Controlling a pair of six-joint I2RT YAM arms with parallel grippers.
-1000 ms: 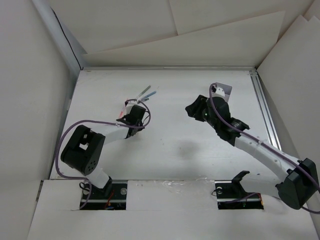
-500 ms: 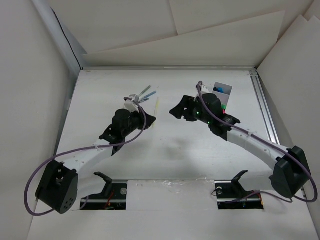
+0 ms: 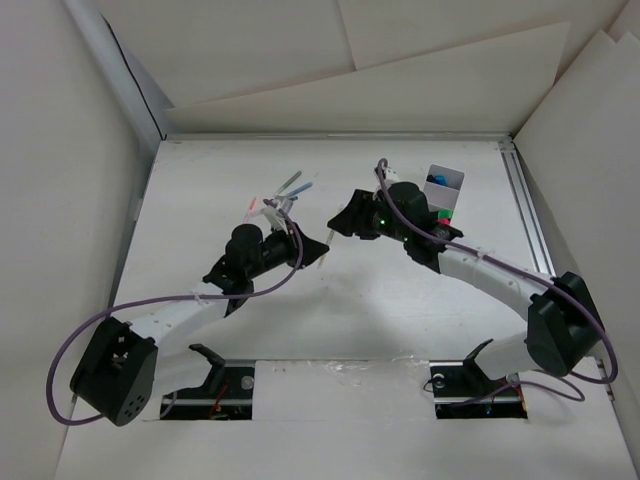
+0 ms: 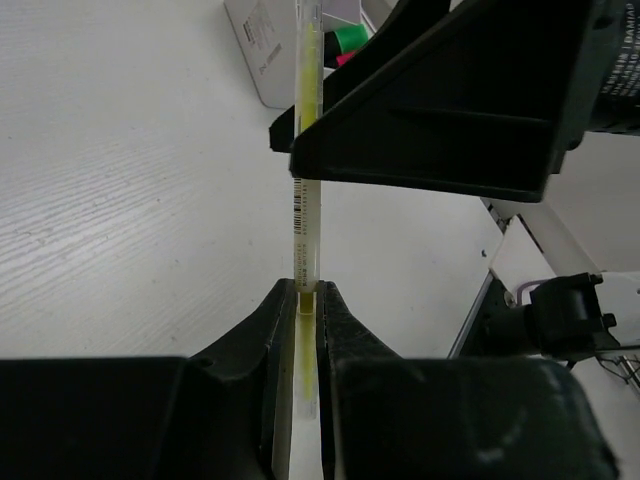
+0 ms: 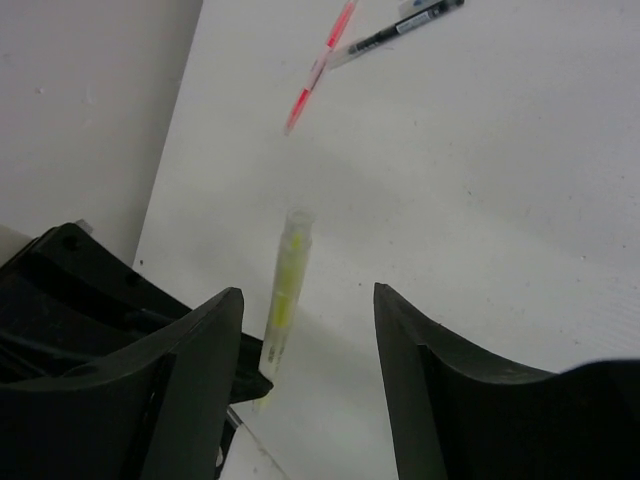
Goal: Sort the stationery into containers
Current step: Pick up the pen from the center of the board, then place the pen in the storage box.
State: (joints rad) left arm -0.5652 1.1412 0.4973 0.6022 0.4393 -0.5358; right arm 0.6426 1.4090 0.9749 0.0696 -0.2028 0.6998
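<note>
My left gripper [image 4: 306, 287] is shut on one end of a thin clear pen with a yellow core [image 4: 305, 200] and holds it above the table, pointing at the right arm. In the top view the left gripper [image 3: 322, 252] is mid-table. My right gripper [image 3: 345, 222] is open, and in its wrist view [image 5: 307, 290] the yellow pen [image 5: 283, 290] lies between its fingers, nearer the left one, untouched. The pale box [image 3: 445, 185] stands at the back right with blue, green and pink highlighters in it. It also shows in the left wrist view [image 4: 262, 55].
A few thin pens [image 3: 290, 190] lie fanned out at the back left of the table; the right wrist view shows a red one [image 5: 320, 65] and a black one [image 5: 400, 25]. White walls surround the table, and a metal rail [image 3: 530, 220] runs along its right side.
My left gripper has lifted the yellow pen from the pile and carried it right. My right gripper has swung left from the box until its open fingers stand on either side of the pen's free end.
</note>
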